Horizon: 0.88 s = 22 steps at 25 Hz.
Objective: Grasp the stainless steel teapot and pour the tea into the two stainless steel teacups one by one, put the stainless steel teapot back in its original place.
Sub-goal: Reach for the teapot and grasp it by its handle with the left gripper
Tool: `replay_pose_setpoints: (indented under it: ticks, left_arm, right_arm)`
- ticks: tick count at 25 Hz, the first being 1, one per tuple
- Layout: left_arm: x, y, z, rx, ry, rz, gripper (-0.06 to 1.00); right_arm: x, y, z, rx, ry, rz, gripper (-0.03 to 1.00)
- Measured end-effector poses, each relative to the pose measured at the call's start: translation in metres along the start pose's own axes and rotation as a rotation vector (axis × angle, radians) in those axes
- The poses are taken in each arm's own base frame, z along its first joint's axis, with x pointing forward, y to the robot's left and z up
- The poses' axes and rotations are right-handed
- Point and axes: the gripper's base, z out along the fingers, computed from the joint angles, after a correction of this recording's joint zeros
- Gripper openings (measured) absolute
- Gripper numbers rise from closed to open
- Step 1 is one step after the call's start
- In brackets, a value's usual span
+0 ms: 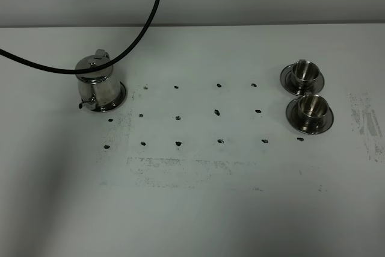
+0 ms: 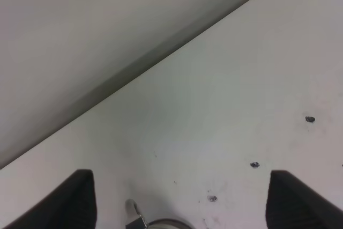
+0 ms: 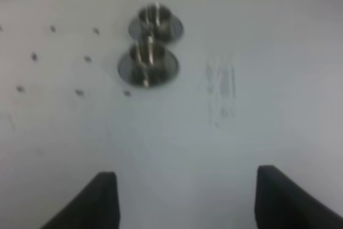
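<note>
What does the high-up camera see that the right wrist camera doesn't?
Only the high camera shows the teapot and a black cable hanging near it. Only the right wrist camera shows the right gripper, open and holding nothing. Both show the farther teacup and the nearer teacup, plus the black dots on the white table.

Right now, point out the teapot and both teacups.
teapot [image 1: 101, 88], exterior high view, on its body.
far teacup [image 1: 304, 74], exterior high view, on its wall.
near teacup [image 1: 312, 106], exterior high view, on its wall.
</note>
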Motion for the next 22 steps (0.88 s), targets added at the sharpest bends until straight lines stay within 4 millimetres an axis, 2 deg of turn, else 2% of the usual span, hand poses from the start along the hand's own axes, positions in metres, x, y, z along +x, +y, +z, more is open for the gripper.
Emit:
replay_pose_setpoints:
  ticks: [22]
  left_arm:
    - [0.0000, 0.0002, 0.0000, -0.002, 0.000, 0.001, 0.63]
  right_arm:
    - [0.0002, 0.0002, 0.0005, 0.029, 0.003, 0.024, 0.53]
